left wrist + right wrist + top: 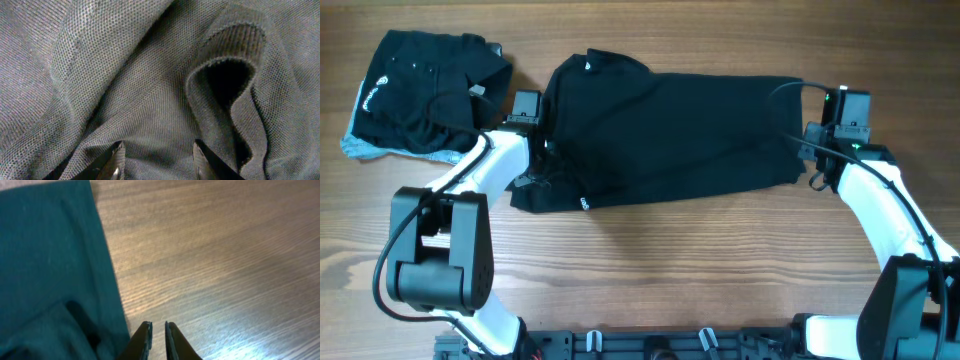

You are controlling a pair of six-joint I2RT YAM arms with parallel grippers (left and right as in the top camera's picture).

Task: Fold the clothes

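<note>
Sprawling under half-parted L gripper [159, 162], shirt [680, 130]; R gripper [158, 326] near-closed, prob. empty, beside its edge.

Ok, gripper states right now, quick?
Left gripper: jaws apart over the shirt; grip cannot be told.
Right gripper: slightly open, empty.

Blocked across the middle of the light wooden table [670, 270] by a large black fabric shirt [670, 130], spread from arm to arm. Crowded at the far left corner by a folded pile of black garments [420, 95] with a white round logo and pale grey edge, near the shirt. Open along the whole near strip of bare wood. Open too past the shirt's straight edge, ahead of the right gripper [156, 330]. Walled in at the left gripper [159, 162] by rumpled mesh folds on every side.
</note>
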